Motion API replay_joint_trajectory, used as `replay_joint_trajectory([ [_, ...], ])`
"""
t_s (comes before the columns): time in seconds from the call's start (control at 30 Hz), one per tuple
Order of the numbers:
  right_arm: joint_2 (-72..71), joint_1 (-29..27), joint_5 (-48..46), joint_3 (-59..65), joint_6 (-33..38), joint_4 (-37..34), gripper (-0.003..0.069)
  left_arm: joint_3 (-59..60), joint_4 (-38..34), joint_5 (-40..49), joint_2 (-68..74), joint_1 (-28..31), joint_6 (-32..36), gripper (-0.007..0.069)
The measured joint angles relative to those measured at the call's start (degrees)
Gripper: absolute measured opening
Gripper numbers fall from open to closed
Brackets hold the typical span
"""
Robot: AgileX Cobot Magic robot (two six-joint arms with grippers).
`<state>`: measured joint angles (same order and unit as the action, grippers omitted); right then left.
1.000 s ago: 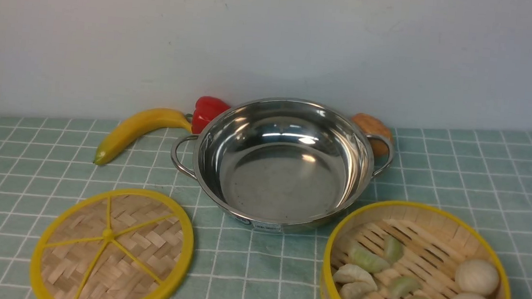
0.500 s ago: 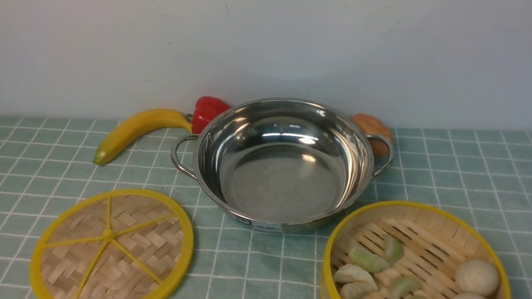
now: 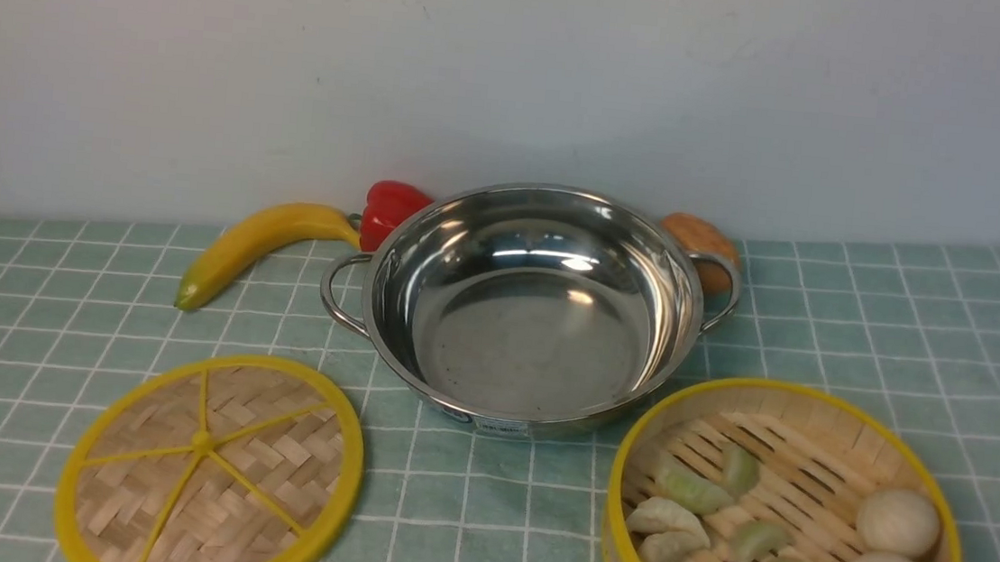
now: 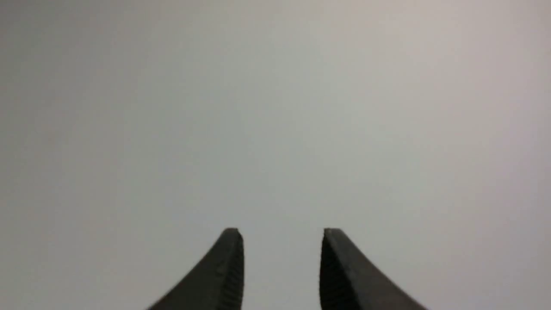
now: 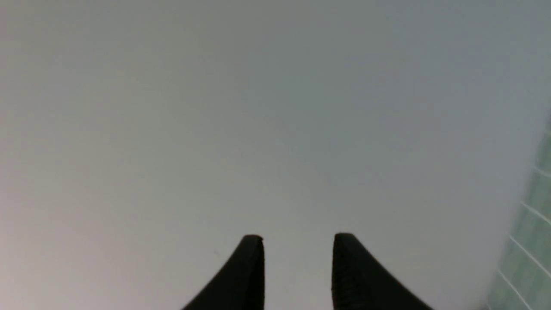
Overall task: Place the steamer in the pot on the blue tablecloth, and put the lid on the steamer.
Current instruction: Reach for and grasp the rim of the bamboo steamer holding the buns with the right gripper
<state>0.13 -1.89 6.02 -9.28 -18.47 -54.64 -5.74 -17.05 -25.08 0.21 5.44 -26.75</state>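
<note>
The shiny steel pot (image 3: 533,311) stands empty at the middle back of the blue tablecloth (image 3: 894,325). The steamer (image 3: 783,514), a yellow-rimmed bamboo basket holding dumplings and buns, sits at the front right, apart from the pot. The flat woven lid (image 3: 207,468) lies at the front left. Neither gripper shows in the front view. My left gripper (image 4: 282,234) is open and empty, facing a plain grey wall. My right gripper (image 5: 297,239) is open and empty, also facing the wall, with a strip of tablecloth (image 5: 533,232) at the frame's edge.
A yellow banana (image 3: 259,242) and a red pepper (image 3: 390,208) lie behind the pot on its left. A brown round item (image 3: 700,244) sits behind the pot's right handle. The grey wall (image 3: 518,74) stands close behind them.
A dark part of the left arm at the front view's bottom left corner has dropped out of the frame. The pot, steamer and lid have not moved.
</note>
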Motion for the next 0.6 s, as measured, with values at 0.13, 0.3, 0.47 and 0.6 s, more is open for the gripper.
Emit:
replay_joint_trajectory([
  [0.13, 2.94, 0.0, 2.1, -10.5, 4.0, 12.97, 0.0243, -9.35, 9.84, 1.83, 4.21, 0.0, 0.38, 0.0243],
  [0.3, 13.81, 0.0, -11.96, -26.52, 5.29, 30.97, 0.0243, -20.32, 19.56, 20.09, 14.81, 0.0, 0.38, 0.0243],
  [0.47, 25.75, 0.0, -31.47, -37.02, 6.44, 38.92, 0.0243, -27.14, 22.25, 37.71, 25.07, 0.0, 1.24, 0.0243],
  [0.6, 39.39, 0.0, -49.62, -44.22, 13.92, 40.63, 0.0243, -32.45, 22.39, 55.97, 36.16, 0.0, 9.31, 0.0243],
])
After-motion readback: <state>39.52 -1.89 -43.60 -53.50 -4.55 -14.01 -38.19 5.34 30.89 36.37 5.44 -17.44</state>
